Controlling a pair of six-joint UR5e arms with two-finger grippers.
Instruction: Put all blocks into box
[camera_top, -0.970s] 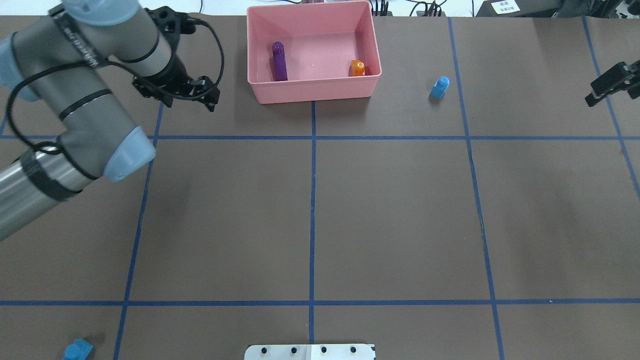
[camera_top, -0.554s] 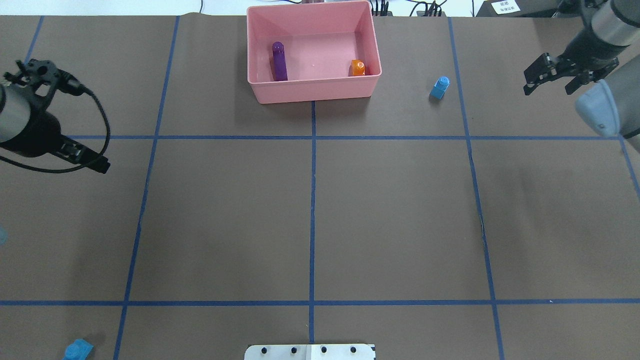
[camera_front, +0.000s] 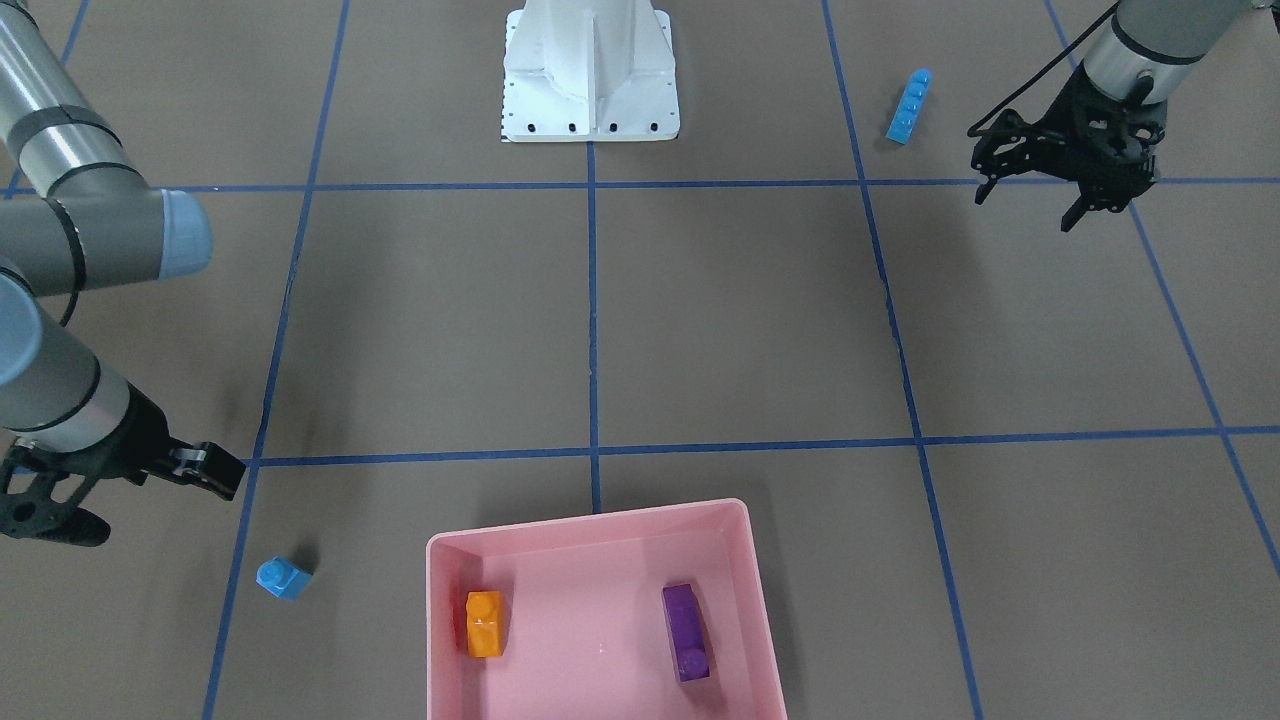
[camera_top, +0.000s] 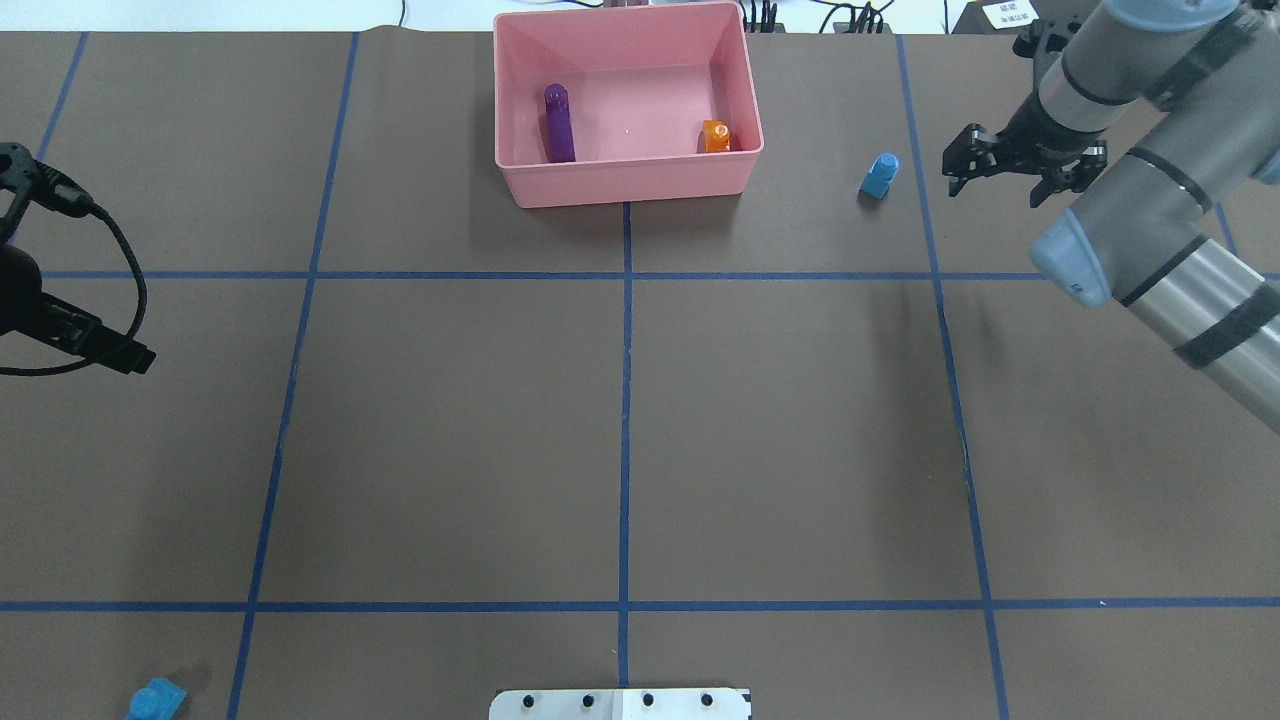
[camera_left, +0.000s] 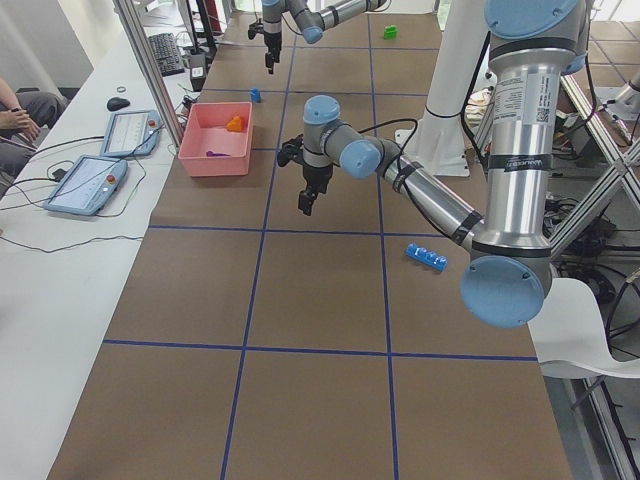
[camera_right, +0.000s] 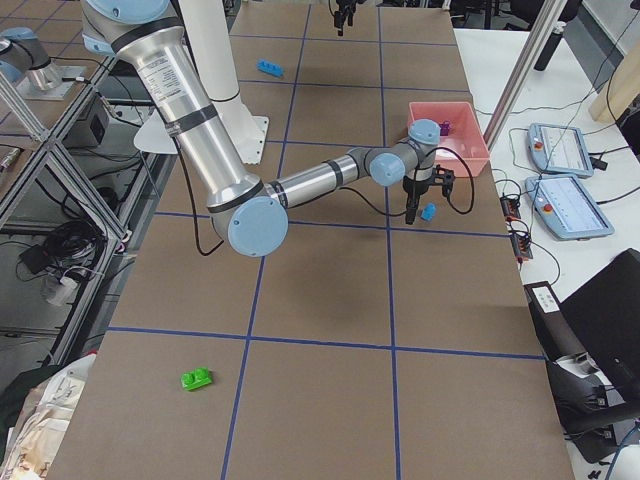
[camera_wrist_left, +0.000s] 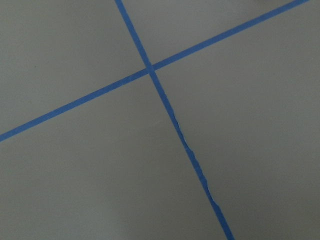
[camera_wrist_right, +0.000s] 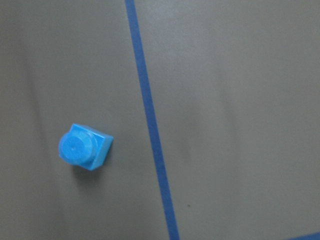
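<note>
- The purple block (camera_top: 558, 122) and the orange block (camera_top: 715, 136) lay inside the pink box (camera_top: 620, 188), at opposite sides.
- The small blue block (camera_top: 878, 176) sat on the table to the box's right.
- Just beside it hung the right gripper (camera_top: 993, 188), jaws spread wide and empty.
- The long blue block (camera_front: 908, 105) lay near the white base (camera_front: 590, 70).
- The left gripper (camera_front: 1025, 208) was close by, also wide and empty.
- The green block (camera_right: 196, 379) lay well apart, toward the table's right end.

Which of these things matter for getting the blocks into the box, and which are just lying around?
For the job: box, purple block, orange block, small blue block, long blue block, green block.
Just lying about: robot base, tablets, keyboard, mouse.
</note>
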